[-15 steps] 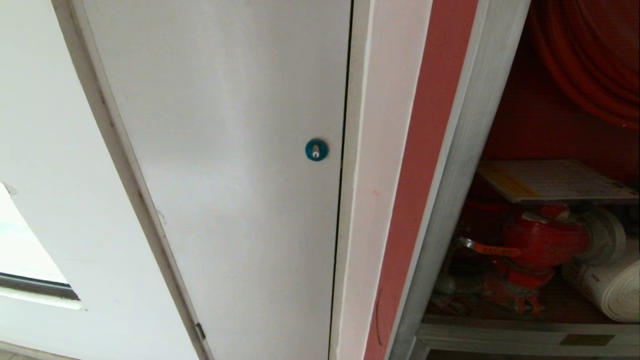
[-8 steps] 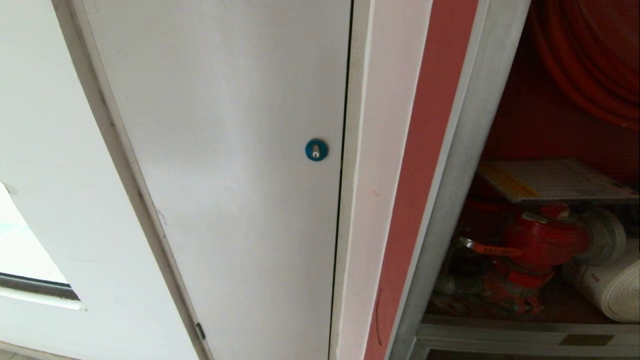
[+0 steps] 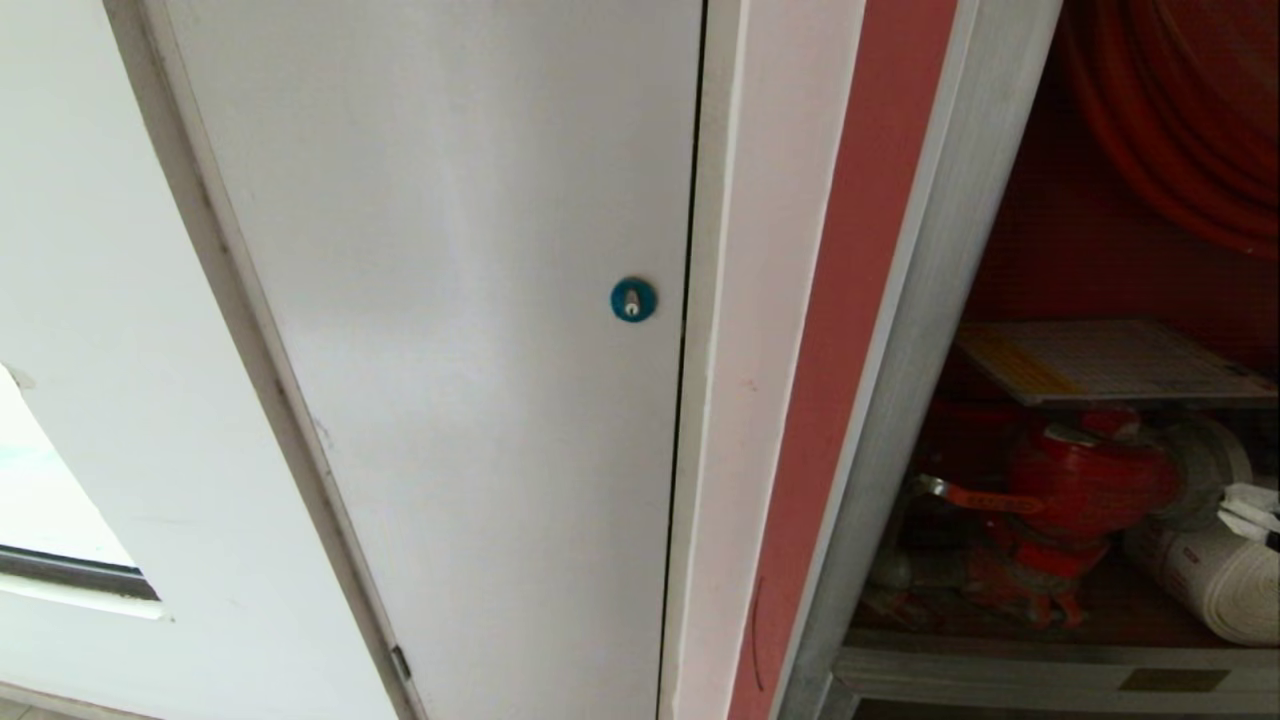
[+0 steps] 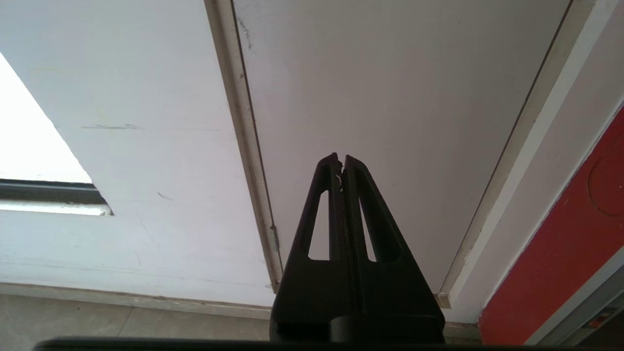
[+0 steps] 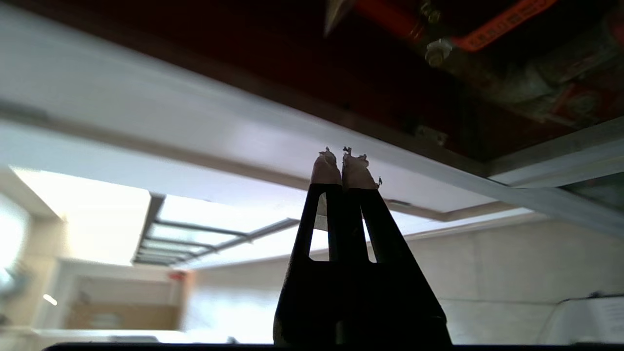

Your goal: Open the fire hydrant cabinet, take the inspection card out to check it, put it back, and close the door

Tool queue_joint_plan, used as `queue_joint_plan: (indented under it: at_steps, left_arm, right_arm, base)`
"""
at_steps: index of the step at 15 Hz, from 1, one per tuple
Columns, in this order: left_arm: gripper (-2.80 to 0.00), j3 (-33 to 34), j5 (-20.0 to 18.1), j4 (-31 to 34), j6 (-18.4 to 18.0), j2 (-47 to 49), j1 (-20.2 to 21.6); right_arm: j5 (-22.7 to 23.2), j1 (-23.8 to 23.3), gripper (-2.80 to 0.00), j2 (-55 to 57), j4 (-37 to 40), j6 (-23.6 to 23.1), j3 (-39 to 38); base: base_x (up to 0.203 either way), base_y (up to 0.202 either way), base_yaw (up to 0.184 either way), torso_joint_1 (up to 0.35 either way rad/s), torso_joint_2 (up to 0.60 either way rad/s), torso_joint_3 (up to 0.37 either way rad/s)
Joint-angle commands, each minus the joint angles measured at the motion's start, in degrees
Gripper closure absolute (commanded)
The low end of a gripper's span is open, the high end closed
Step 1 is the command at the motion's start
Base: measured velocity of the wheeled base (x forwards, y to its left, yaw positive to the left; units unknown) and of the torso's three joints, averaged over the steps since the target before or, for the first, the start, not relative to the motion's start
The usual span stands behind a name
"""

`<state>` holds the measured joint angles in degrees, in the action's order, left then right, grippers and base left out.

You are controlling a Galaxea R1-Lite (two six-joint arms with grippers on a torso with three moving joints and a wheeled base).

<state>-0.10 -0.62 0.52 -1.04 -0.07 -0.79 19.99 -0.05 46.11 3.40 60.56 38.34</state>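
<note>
Both claws we see pressed together, empty: the right gripper (image 5: 343, 158) pointing at the cabinet's (image 3: 930, 300) left side frame beside the red valve (image 3: 1085, 480), the left gripper (image 4: 341, 158) facing the white door (image 3: 450, 300). Inside, the card (image 3: 1100, 360) lies flat above the valve, below the coiled hose (image 3: 1210, 585).

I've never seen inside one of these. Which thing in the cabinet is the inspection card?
Look into the open red cabinet on the right. Below the coiled red hose, the inspection card lies flat above the red valve. It is the only thin white sheet, with a yellow band and printed grid.
</note>
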Motion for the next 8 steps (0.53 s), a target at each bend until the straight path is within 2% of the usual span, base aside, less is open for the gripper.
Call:
queue_joint_plan:
  at_steps: [1,8]
  left_arm:
    - [0.00,0.0,0.0,0.0,0.0,0.0,0.0]
    - [0.00,0.0,0.0,0.0,0.0,0.1,0.0]
  right_arm:
    - [-1.2,0.0,0.00,5.5,-1.7,2.3,0.6]
    - [-4.3,0.0,0.00,7.5,-3.6,2.8,0.6]
  base:
    - [0.000,0.000,0.000,0.000,0.00,0.000]
    - [0.000,0.000,0.000,0.000,0.00,0.000]
